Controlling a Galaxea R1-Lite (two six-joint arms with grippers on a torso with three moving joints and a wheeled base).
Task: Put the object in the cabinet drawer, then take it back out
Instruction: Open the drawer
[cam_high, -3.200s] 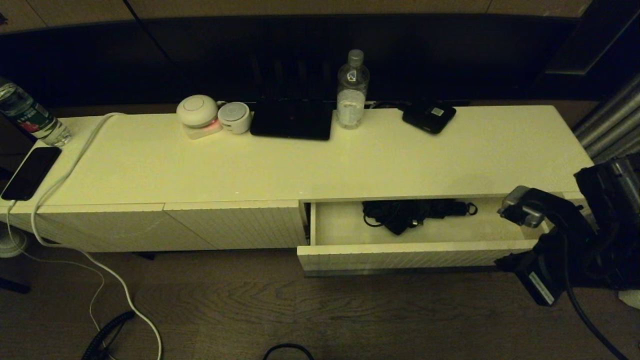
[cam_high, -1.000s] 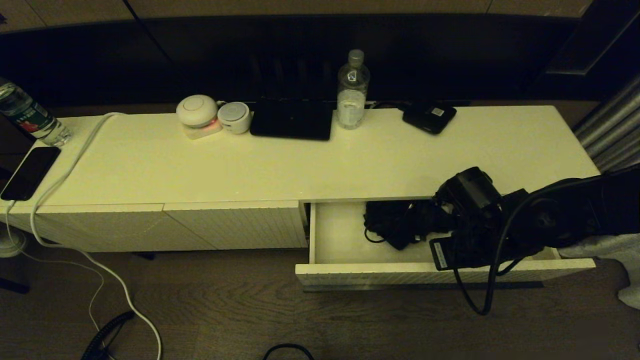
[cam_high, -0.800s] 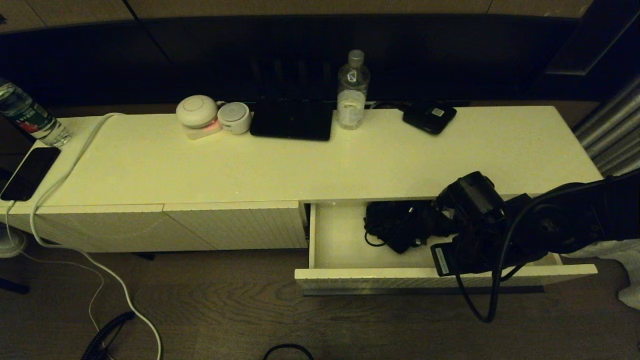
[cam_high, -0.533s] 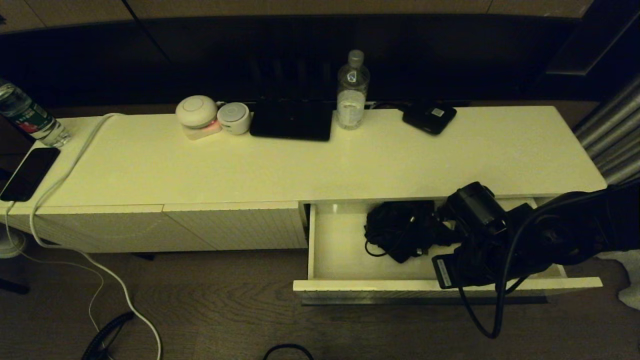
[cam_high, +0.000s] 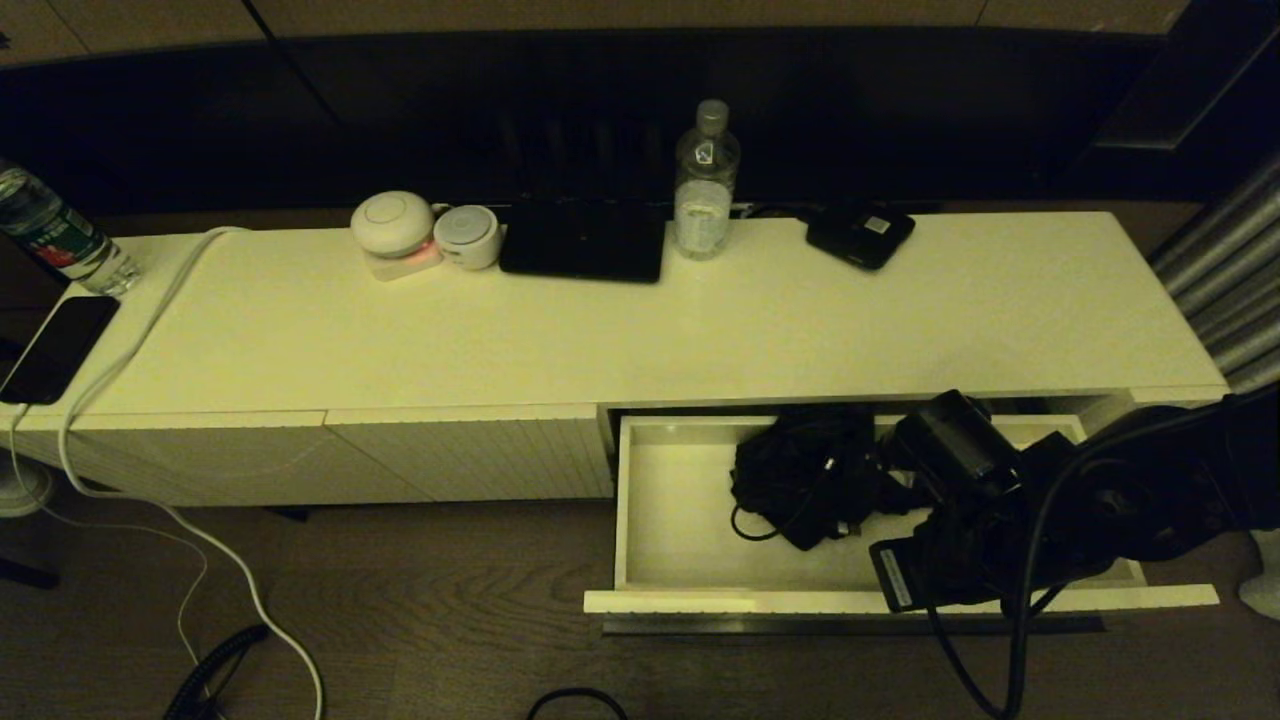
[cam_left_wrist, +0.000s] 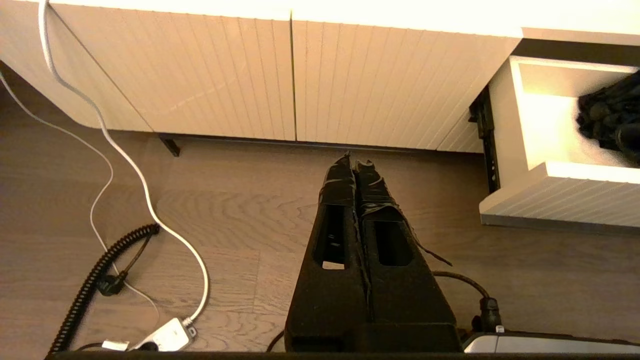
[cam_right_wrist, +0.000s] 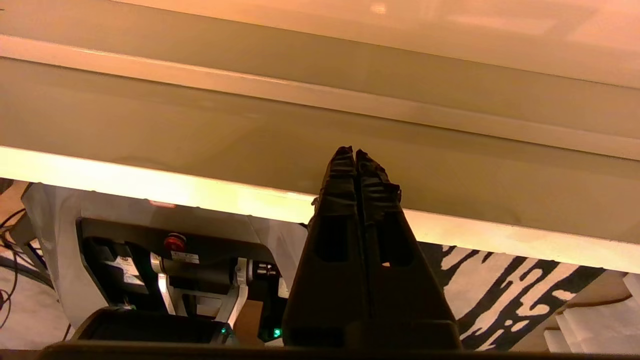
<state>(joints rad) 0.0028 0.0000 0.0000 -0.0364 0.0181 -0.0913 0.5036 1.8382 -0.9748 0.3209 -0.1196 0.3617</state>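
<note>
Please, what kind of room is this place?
Probably a living room or hotel room: a long low white cabinet on a wood floor, with a water bottle, small white devices and a charging phone on top.

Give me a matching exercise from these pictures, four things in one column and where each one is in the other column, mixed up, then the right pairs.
Things:
1. black bundle
2. phone
3. clear bottle
4. left hand

Places:
A. back edge of the cabinet top
B. over the wooden floor, shut
C. inside the open drawer
D. far left end of the cabinet top

Pairs: 1-C, 2-D, 3-A, 4-B
</note>
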